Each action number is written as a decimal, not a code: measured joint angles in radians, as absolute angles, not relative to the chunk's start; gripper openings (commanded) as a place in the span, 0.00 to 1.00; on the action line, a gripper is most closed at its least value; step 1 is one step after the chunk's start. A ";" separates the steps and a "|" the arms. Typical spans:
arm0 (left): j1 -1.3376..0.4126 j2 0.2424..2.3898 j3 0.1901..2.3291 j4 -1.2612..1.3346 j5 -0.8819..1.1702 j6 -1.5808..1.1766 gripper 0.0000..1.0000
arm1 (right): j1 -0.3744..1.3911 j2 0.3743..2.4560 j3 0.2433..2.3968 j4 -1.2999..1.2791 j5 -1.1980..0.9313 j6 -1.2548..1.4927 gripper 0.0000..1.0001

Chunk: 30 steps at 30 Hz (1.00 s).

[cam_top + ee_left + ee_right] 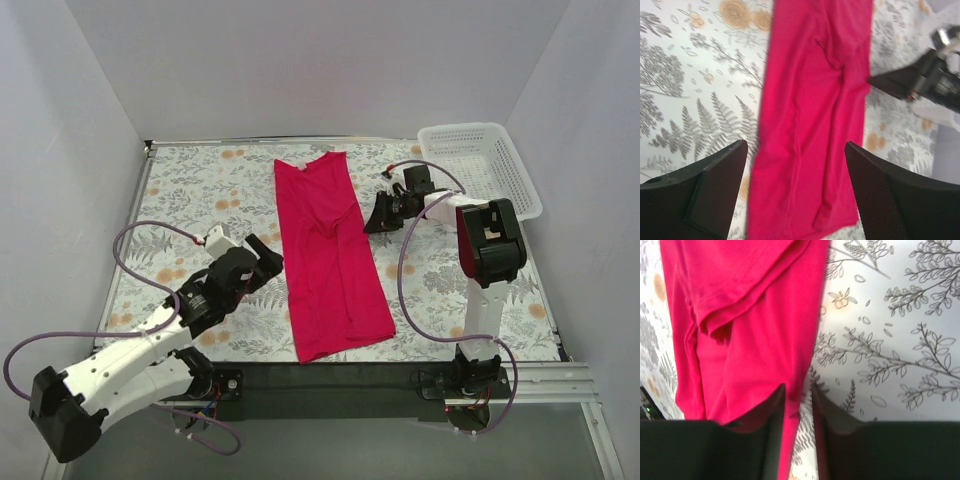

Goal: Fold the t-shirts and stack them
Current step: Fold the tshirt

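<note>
Noting magenta t-shirt (330,260) flat at centre of floral table cover (200,190), already folded lengthwise into a narrow strip running near to far. Judging step in hand as the crosswise fold. For a clean result: flatten the ridge of tucked cloth mid-strip first, pinch both near corners together, lift low, carry toward the far end, lay edges flush.

Recording left gripper (268,262) raised, just left of the strip's near half, forearm stretched diagonally from its base; fingers released wide, grasping nothing.

Recording right gripper (375,222) at the strip's right edge, far half, arm reaching forward and bent left. Fingers (765,440) barely parted, cloth edge in the gap; cannot tell whether pinched.
</note>
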State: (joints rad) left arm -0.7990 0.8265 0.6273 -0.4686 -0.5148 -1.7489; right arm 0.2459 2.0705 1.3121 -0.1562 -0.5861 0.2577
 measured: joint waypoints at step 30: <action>-0.120 2.347 1.736 -0.165 0.379 -1.298 0.40 | 0.169 1.633 1.189 -0.443 -0.873 -0.403 0.56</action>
